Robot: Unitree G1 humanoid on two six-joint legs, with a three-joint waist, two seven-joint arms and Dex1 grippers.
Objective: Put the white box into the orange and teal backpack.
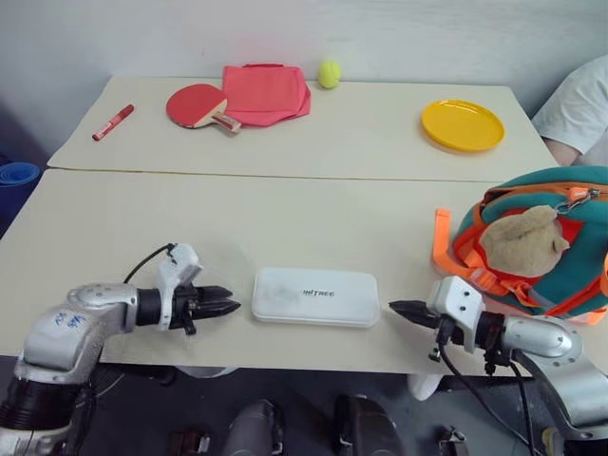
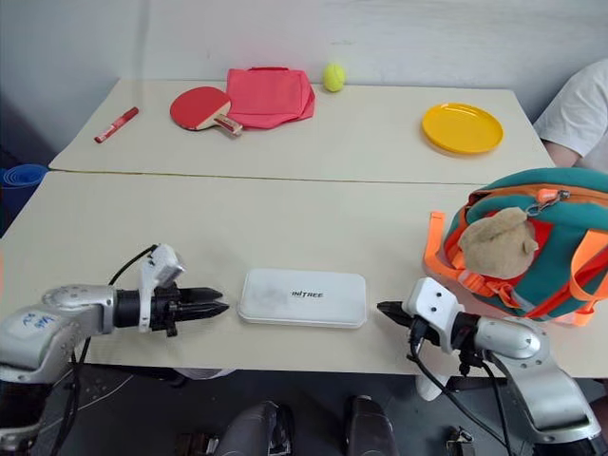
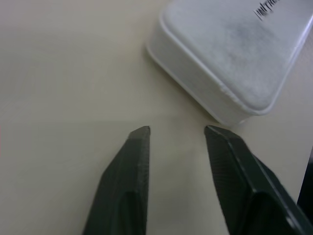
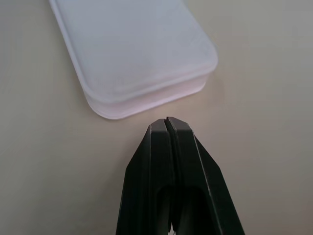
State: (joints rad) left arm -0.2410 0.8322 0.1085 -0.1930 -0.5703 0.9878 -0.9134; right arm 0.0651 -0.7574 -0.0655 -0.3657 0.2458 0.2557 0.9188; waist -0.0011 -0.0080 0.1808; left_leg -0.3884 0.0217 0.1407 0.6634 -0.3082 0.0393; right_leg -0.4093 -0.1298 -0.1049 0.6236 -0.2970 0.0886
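On the beige table (image 1: 142,237), the white box (image 1: 315,296) lies lengthwise between left gripper (image 1: 228,306), parted and empty, and right gripper (image 1: 399,309), closed and empty, about equally near.

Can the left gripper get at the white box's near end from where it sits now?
Probably yes: the left gripper is open, pointed at the white box, with bare table between them.

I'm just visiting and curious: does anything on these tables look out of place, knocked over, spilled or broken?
Nothing stands out. The white box lies flat and whole near the table's front edge, between the two grippers. The orange and teal backpack sits upright at the right. The paddle, red cloth, ball, marker and yellow plate lie tidy at the back.
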